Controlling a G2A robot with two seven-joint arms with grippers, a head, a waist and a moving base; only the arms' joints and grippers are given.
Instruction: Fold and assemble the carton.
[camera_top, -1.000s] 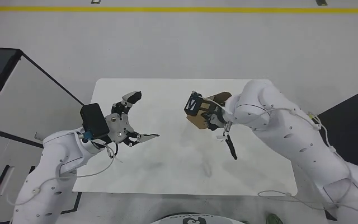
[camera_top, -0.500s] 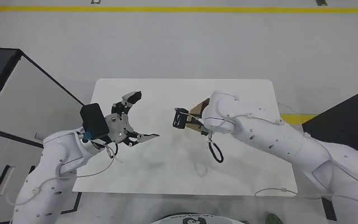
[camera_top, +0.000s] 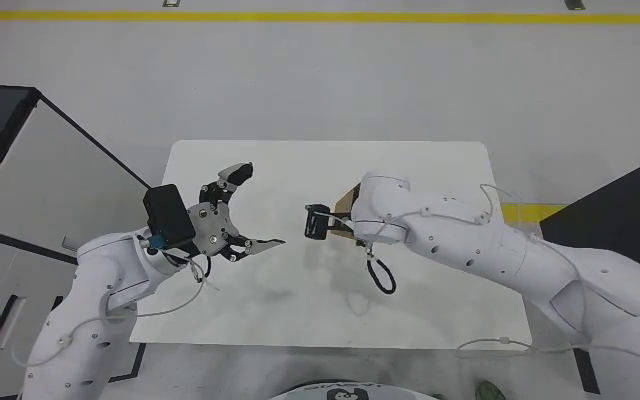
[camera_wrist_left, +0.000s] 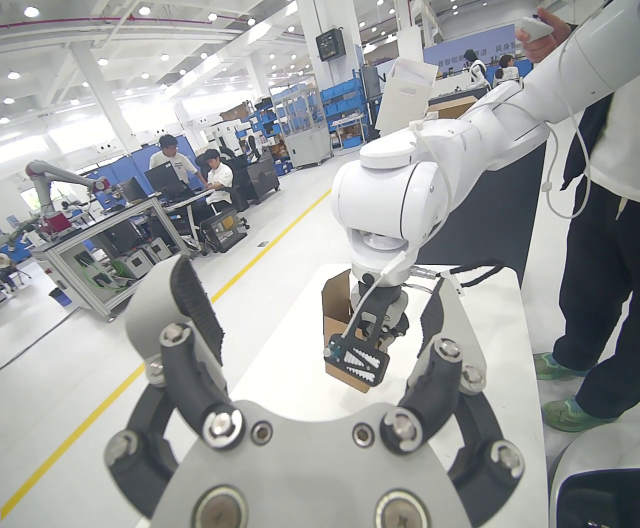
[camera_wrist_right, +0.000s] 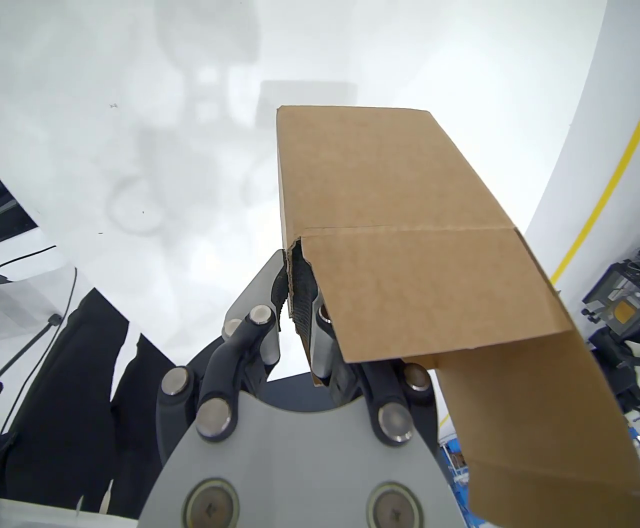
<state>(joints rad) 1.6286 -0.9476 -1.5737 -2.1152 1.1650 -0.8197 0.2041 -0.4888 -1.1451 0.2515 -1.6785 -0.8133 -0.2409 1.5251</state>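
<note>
Well, the brown cardboard carton (camera_top: 345, 198) is up in the air over the middle of the white table (camera_top: 430, 300). The right claw (camera_top: 317, 221) has it pinched by the edge of one wall, at a crease where a flap begins. The right wrist view shows the two fingers clamped on that corrugated edge. One panel stretches away from the claw and a loose flap hangs off to the side, not folded in. The box looks only partly formed, so I'd say the assembly is early on.

The left claw (camera_top: 258, 205) hangs above the left part of the table with its fingers spread wide and nothing in them. It is pointed across at the other arm.

What matters for the next move is this line-up. The carton lies straight ahead of the open left claw, across a stretch of bare tabletop, near but clearly apart. From the left wrist view, the right wrist's black camera mount sits in front of the near face of the box, with the open mouth and its flap above and behind it.

My guess is that the left claw has to close that gap and take a free wall or flap beside the right fingers. The right one already has the hold, so it is the left that has distance to cover.
</note>
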